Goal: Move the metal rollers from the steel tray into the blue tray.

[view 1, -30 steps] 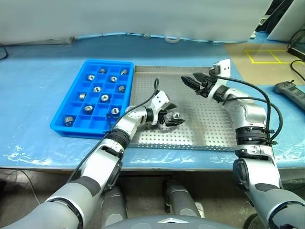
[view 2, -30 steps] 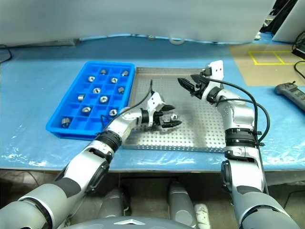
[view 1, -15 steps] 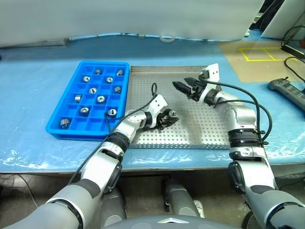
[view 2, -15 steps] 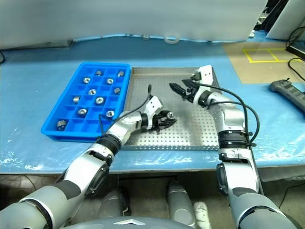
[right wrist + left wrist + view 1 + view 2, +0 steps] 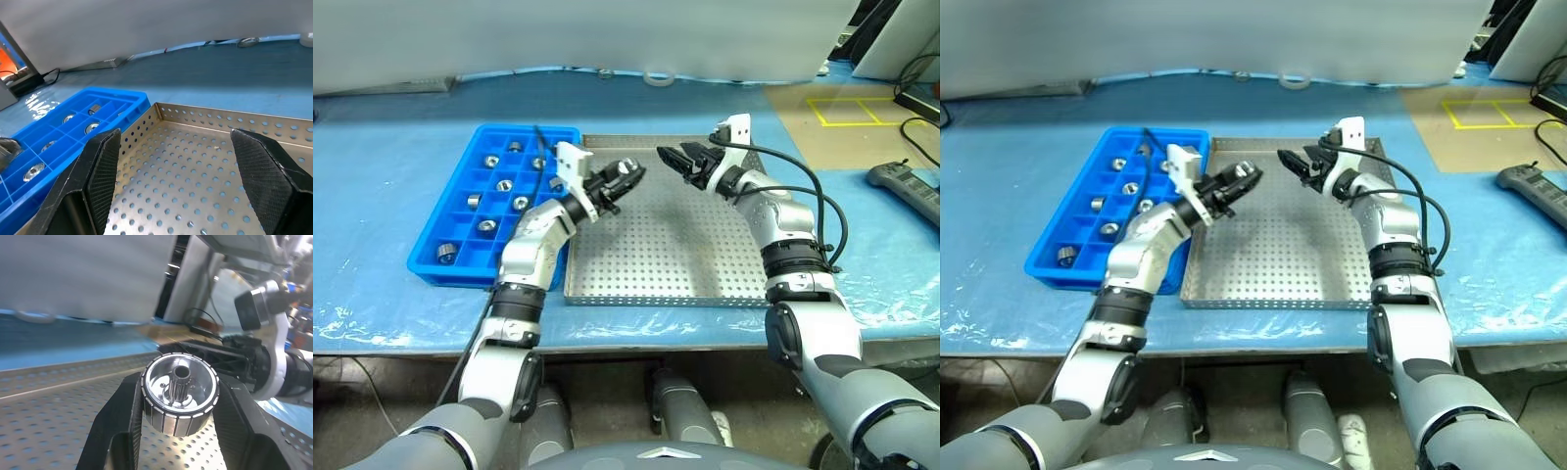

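Up close, the left end effector (image 5: 178, 431) clamps a metal roller (image 5: 179, 392); the right end effector (image 5: 178, 181) gapes empty.

— Seen past the right pincer (image 5: 173, 176)?
— Fingers (image 5: 105, 169) spread wide, gripping nothing. Beyond, bare perforated steel tray (image 5: 205, 161); touching its left rim, blue tray (image 5: 122, 105) with metal rollers (image 5: 33, 172) in compartments, on blue-covered worktop (image 5: 220, 73).

A blue sheet (image 5: 401, 186) covers the table, a roll of tape (image 5: 659, 78) lies at its far edge, a grey remote (image 5: 904, 182) sits far right, and yellow markings (image 5: 847, 111) cross a tan area of the tabletop.
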Tool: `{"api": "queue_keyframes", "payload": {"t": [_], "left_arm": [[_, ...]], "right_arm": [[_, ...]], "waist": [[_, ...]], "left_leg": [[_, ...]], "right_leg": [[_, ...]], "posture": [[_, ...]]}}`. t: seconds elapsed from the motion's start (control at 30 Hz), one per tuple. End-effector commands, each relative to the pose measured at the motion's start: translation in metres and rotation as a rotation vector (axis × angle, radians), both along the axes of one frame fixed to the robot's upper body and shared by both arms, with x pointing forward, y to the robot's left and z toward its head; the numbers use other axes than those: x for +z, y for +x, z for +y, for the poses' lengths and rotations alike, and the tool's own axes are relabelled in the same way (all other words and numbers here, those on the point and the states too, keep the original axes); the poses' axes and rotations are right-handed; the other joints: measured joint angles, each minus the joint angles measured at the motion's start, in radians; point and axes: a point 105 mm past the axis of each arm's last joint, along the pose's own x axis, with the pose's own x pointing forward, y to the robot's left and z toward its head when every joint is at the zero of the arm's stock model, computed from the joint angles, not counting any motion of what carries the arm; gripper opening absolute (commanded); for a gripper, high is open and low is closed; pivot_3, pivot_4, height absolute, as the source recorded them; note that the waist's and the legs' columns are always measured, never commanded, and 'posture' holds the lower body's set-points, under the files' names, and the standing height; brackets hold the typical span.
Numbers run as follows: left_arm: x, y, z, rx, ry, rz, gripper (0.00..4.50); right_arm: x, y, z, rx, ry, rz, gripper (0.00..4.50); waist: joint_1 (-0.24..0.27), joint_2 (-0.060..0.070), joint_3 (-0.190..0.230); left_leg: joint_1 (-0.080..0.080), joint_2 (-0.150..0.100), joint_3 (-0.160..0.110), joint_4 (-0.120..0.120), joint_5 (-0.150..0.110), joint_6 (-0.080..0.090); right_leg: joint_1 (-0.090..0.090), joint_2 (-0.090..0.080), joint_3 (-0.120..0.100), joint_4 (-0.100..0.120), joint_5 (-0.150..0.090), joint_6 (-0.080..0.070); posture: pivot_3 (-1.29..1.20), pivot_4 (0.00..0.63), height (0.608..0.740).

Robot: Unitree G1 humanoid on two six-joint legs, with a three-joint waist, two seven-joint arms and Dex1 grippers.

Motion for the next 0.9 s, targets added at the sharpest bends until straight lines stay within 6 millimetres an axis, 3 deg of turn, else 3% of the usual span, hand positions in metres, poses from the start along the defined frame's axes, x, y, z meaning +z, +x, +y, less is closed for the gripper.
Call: {"api": "queue_keyframes", "payload": {"t": [0.03,0.1,0.33,0.57,0.9], "left_arm": [[0.028,-0.013,0.022,0.104,-0.016,-0.072,1.70],[0.017,-0.018,0.036,0.186,0.078,-0.064,1.70],[-0.030,-0.042,0.090,0.412,0.144,0.063,1.70],[-0.059,-0.066,0.105,0.466,0.208,0.140,1.70],[-0.082,-0.066,0.114,0.498,0.287,0.232,1.70]], "right_arm": [[0.014,0.006,0.009,0.005,0.020,-0.048,3.73],[0.011,0.007,0.018,0.029,0.011,-0.043,3.73],[0.002,0.007,0.038,0.096,-0.013,-0.022,3.73],[-0.006,0.005,0.048,0.132,-0.026,-0.003,3.73],[-0.006,0.006,0.036,0.103,-0.047,-0.011,3.73]], "waist": [[0.009,0.000,0.000],[0.018,0.001,0.000],[0.047,0.001,0.001],[0.076,0.002,0.001],[0.071,0.003,0.001]], "left_leg": [[0.000,0.000,0.000,0.000,0.000,0.000],[-0.001,0.001,0.000,-0.001,0.000,0.000],[-0.001,0.002,0.000,-0.002,0.000,-0.001],[-0.001,0.002,0.000,-0.002,-0.002,-0.005],[0.002,0.002,0.000,-0.005,0.000,-0.009]], "right_leg": [[0.000,0.000,0.000,0.000,0.000,0.000],[0.000,0.000,-0.001,-0.001,0.000,0.000],[-0.001,0.000,-0.002,-0.002,0.000,0.000],[-0.001,0.000,-0.003,-0.002,0.000,0.000],[-0.001,0.001,-0.002,0.000,0.000,0.000]], "posture": [[-0.29,0.150,0.740],[-0.27,0.150,0.740],[-0.21,0.150,0.740],[-0.19,0.150,0.740],[-0.26,0.150,0.740]]}}
